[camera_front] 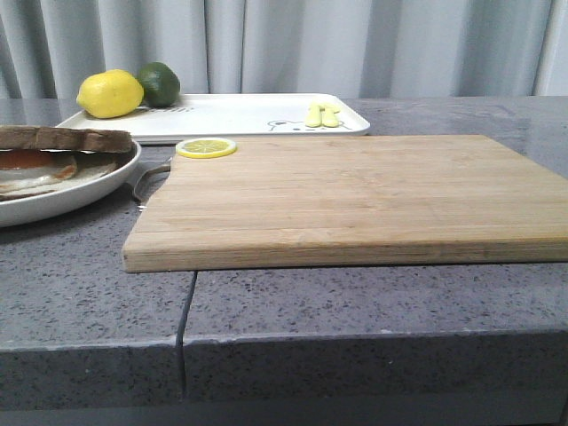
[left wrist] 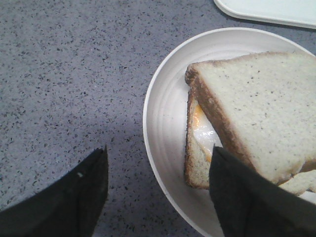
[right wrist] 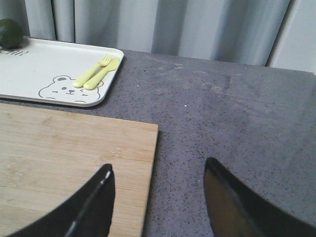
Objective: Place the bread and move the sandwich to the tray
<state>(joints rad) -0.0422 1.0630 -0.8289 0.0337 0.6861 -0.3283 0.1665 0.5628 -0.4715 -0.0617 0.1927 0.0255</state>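
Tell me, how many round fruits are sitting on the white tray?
2: a yellow lemon and a green lime beside it, at the tray's far left end. More could hide behind them.

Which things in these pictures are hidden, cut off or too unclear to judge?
- Sandwich: the front view's left edge cuts it; in the left wrist view a finger covers one corner.
- Plate: cut by the picture edges in both views.
- Tray: the lemon and lime hide its far corner.
- Right gripper: only fingertips show, open, holding nothing.
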